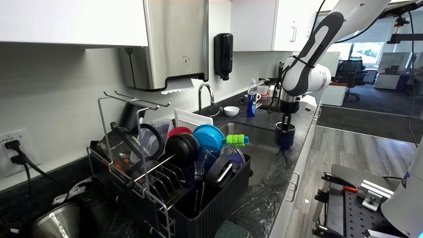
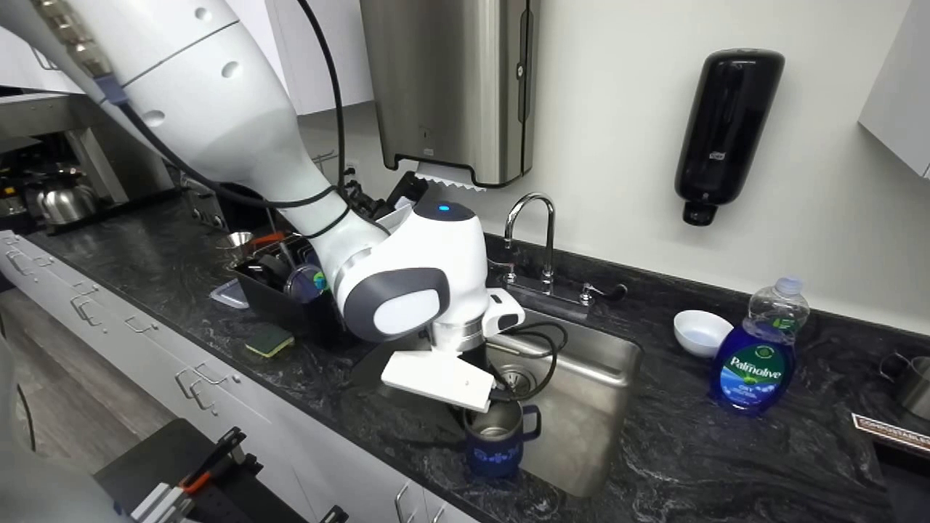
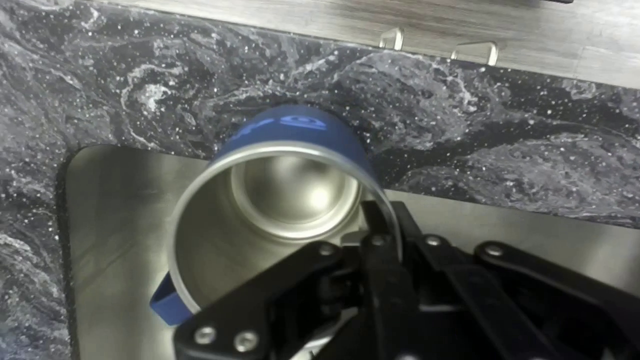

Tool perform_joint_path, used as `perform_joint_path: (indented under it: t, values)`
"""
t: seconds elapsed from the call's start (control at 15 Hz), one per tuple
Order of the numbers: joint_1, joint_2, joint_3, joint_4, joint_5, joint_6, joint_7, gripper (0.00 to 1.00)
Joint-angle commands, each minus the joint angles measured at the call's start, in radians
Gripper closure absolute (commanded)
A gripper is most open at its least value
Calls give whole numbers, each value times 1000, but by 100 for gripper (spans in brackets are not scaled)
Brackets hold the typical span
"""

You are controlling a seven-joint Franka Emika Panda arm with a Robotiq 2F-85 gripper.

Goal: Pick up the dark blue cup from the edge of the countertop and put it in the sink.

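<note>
Wrist view shows our fingers clamped on the wall of the dark blue cup, one inside the rim and one outside. In an exterior view the cup appears to be held upright clear of the counter, over the near edge of the sink. We judge this to be past the grasping step, the lift already made. Next we should move it farther over the sink and lower it.
</note>
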Motion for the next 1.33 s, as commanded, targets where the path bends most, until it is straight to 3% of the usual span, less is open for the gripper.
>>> perform_joint_path:
  t: [0.0,0.27,0.53,0.93,1.27]
  values:
    - [10,-23,16,15,-89,21,84,98]
    - [34,-11,52,82,-120,24,145,98]
    - [46,46,101,180,-73,7,155,98]
    - [0,200,185,331,47,-23,129,98]
    - [-62,321,225,426,55,-29,128,98]
